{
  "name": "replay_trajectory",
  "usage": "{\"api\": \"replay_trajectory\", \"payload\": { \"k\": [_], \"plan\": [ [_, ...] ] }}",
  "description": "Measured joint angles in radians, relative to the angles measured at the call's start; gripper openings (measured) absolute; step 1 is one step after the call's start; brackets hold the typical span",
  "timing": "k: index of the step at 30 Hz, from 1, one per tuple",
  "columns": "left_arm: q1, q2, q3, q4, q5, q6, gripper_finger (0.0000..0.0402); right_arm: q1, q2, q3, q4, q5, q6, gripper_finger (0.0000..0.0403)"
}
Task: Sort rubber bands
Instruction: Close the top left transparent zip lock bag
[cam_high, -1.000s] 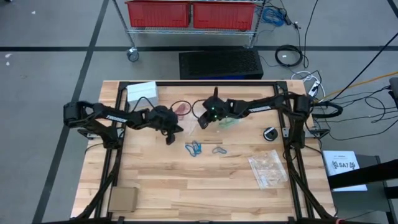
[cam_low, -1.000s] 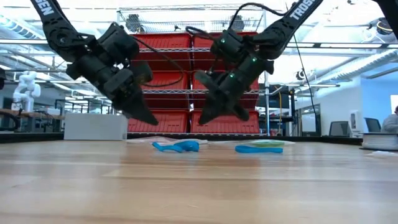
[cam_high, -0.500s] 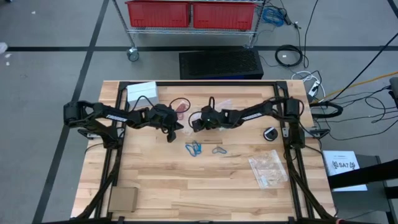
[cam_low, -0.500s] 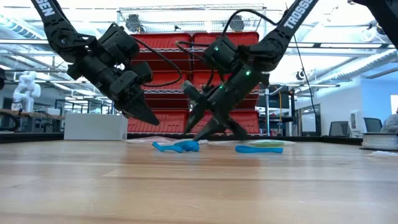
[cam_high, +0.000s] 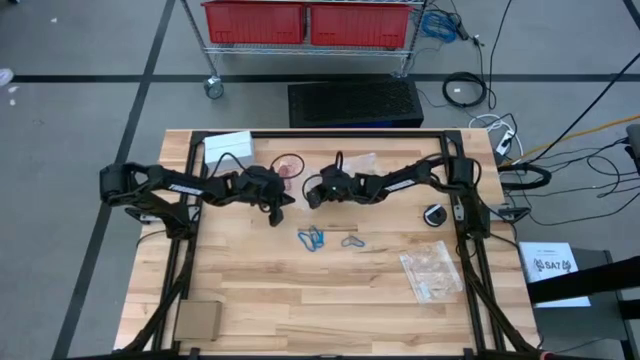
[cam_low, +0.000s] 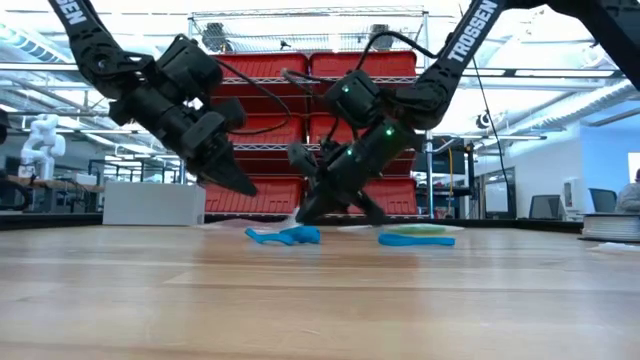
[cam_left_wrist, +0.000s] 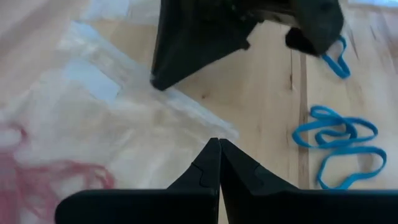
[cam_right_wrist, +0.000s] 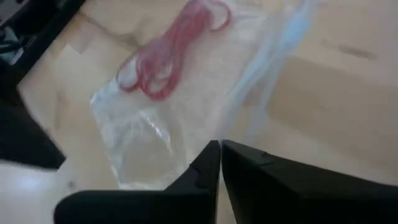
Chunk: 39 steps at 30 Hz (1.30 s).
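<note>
Two arms over counter (cam_high: 300, 290) centre, left end effector (cam_high: 278, 210) pressed together, empty, right end effector (cam_high: 311, 199) pressed together at clear bag (cam_right_wrist: 186, 93) holding red rubber bands (cam_right_wrist: 171, 59), blue rubber bands (cam_high: 312, 239) loose at 6 o'clock of both end effectors

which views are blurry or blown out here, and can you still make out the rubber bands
Low view: the bright room behind leaves both arms as dark shapes, yet the blue rubber bands read clearly on the table. Right wrist view: soft and smeared, the red rubber bands in the clear bag still show. Left wrist view: mildly blurred. High view: evenly lit, bands tiny.
</note>
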Motion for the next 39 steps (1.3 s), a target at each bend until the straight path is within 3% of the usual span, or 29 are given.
{"api": "replay_trajectory", "payload": {
  "k": [7, 13, 19, 22, 31, 39],
  "plan": [
    [0.06, -0.07, 0.0, 0.028, -0.003, -0.001, 0.0006, -0.019, -0.082, 0.019, -0.133, -0.014, -0.196, 0.0002],
    [0.114, -0.143, 0.0, 0.068, -0.002, 0.019, 0.0006, -0.01, -0.236, 0.02, -0.317, -0.094, -0.524, 0.0001],
    [0.135, -0.2, 0.0, 0.14, 0.119, 0.101, 0.0007, 0.021, -0.388, 0.02, -0.512, -0.121, -0.747, 0.0],
    [0.117, -0.198, 0.0, 0.158, 0.195, 0.126, 0.0021, 0.032, -0.447, 0.02, -0.557, -0.127, -0.791, 0.0],
    [0.076, -0.198, 0.001, 0.233, 0.203, 0.123, 0.012, 0.057, -0.498, 0.02, -0.588, -0.142, -0.886, 0.0],
    [0.073, -0.153, 0.111, 0.079, 0.205, 0.072, 0.0148, 0.064, -0.493, 0.02, -0.582, -0.142, -0.907, 0.0]
  ]
}}
